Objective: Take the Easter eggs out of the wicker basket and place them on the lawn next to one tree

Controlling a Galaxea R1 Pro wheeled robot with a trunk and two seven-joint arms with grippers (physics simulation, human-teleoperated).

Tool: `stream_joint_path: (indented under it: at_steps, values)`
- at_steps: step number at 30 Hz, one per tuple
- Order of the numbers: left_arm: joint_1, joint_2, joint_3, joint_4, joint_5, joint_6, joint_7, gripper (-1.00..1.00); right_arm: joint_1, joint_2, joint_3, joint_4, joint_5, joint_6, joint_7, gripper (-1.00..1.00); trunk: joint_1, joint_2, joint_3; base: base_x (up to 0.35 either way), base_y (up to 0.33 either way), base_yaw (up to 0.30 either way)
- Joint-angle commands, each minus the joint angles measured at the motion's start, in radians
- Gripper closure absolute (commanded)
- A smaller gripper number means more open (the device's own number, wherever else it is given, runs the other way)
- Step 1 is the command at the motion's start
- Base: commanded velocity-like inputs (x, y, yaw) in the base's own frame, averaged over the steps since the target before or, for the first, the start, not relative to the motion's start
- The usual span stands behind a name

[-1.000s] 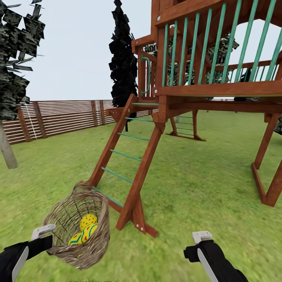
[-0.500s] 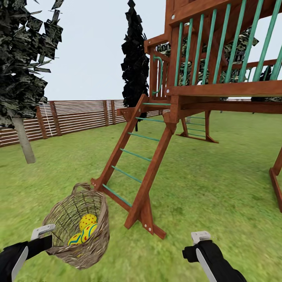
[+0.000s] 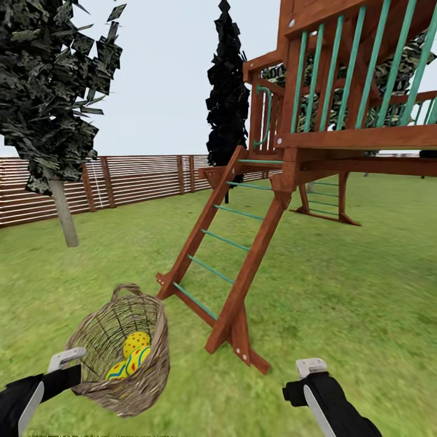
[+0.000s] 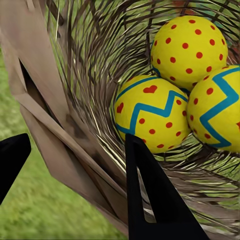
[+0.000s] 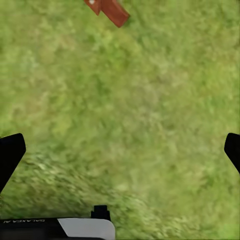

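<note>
Head view: left gripper [image 3: 76, 367] is carrying the wicker basket [image 3: 121, 349] off the lawn [image 3: 340, 291], fingers clamped across its rim wall — three Easter eggs [image 4: 172, 85] are sitting inside it. Right gripper [image 5: 120, 150] is hanging wide open, empty, over grass. Tree [image 3: 60, 209] is standing ahead-left, well apart — left arm's side.
</note>
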State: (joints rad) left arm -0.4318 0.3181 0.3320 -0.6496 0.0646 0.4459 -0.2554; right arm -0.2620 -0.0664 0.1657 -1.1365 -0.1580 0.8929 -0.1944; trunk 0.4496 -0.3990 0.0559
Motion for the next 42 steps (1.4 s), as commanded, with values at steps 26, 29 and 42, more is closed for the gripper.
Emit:
stream_joint_path:
  at_steps: [26,29,42]
  values:
    - [-0.002,-0.002,0.004,-0.001,0.012,0.008,-0.002,1.00,0.000,-0.002,0.044,0.000,-0.012,0.001,-0.011,-1.00,0.000,-0.001,0.000,0.000,0.000,0.194]
    - [-0.001,0.000,0.004,-0.001,0.012,0.008,-0.002,1.00,0.000,-0.001,0.044,0.000,-0.012,0.001,-0.011,-1.00,0.000,-0.001,0.000,0.000,0.000,0.183]
    - [-0.001,0.006,0.009,-0.002,0.012,0.008,-0.003,1.00,0.000,-0.002,0.045,0.000,-0.012,0.001,-0.011,-1.00,0.000,-0.001,0.000,0.000,0.000,0.165]
